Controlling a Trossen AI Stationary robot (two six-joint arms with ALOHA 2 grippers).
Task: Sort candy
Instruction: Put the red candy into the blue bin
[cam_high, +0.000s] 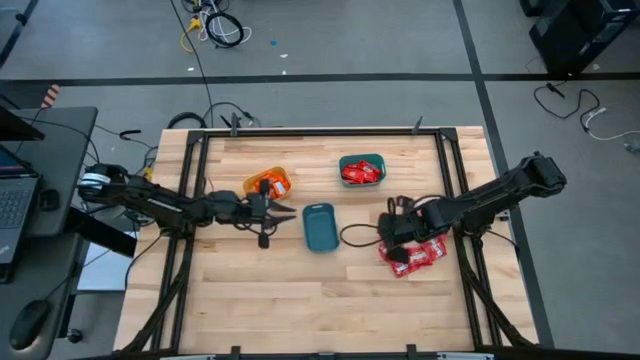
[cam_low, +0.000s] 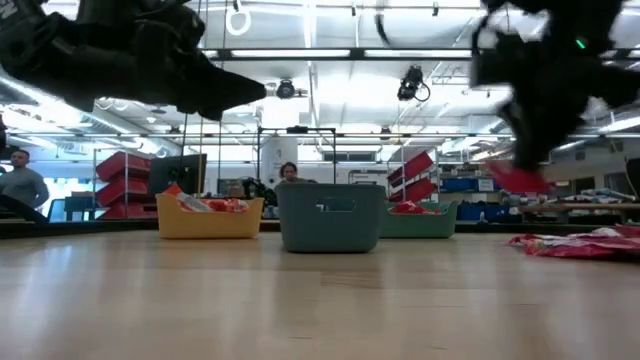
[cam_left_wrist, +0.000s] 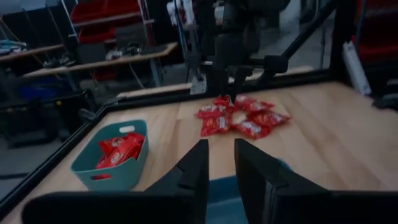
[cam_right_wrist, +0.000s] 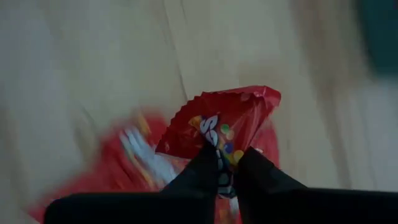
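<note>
A pile of red candy packets (cam_high: 418, 255) lies on the table's right part, also in the left wrist view as the pile (cam_left_wrist: 239, 118). My right gripper (cam_high: 392, 235) hovers above the pile's left edge, shut on a red packet with white marks (cam_right_wrist: 224, 121). In the low view that packet (cam_low: 515, 178) hangs well above the table. My left gripper (cam_high: 290, 212) is open and empty, between the yellow bin (cam_high: 268, 184) and the middle teal bin (cam_high: 319, 228); its fingers (cam_left_wrist: 255, 168) point toward the pile. My right gripper pinches the red packet between its two fingers at one end (cam_right_wrist: 219, 154). The fingers come from above, pointing down. The packet is lifted clear of the pile and the table, and its free crimped end (cam_right_wrist: 233, 96) fans out beyond the fingertips.
The yellow bin holds orange-and-white packets. A second teal bin (cam_high: 361, 170) near the far edge holds red candy. The middle teal bin shows nothing inside. Black frame rails (cam_high: 455, 180) run along the table's left and right sides. People stand in the room behind (cam_low: 20, 185).
</note>
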